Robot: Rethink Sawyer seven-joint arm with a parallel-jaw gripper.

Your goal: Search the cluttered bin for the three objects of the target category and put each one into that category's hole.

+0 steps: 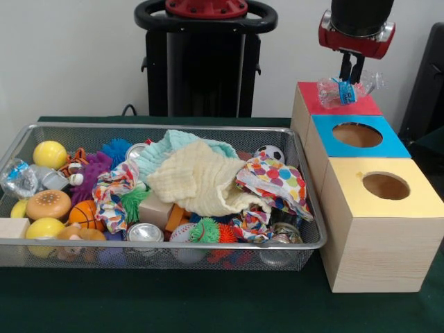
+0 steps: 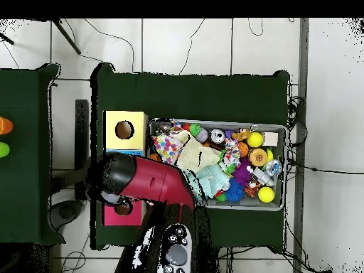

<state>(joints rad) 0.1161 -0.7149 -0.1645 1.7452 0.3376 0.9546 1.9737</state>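
My gripper (image 1: 352,71) hangs over the red-topped box (image 1: 326,104), the farthest of three wooden boxes lined up beside a wire mesh bin (image 1: 305,182). My jaws are pinched on a crumpled clear plastic bottle (image 1: 345,90) with a blue label, which hangs sideways just above the red top; I cannot see that box's hole from the front because the bottle covers it. Next in the row is the blue-topped box (image 1: 388,142) with a round hole, then the yellow-topped box (image 1: 416,201), also with a round hole. The bin is heaped with clutter: a cream muslin cloth (image 1: 201,184) in the middle, a polka-dot cloth (image 1: 277,182) beside it, a pale green cloth (image 1: 173,146) behind, yellow balls (image 1: 50,154), a small basketball (image 1: 84,214), a toy burger (image 1: 48,205), a small football (image 1: 270,153), spiky rubber balls (image 1: 205,230), metal cans (image 1: 145,233) and another crushed clear bottle (image 1: 19,177) at the far left end. From overhead, my red arm (image 2: 146,179) covers most of the blue box and reaches across the dark green table (image 2: 213,92)
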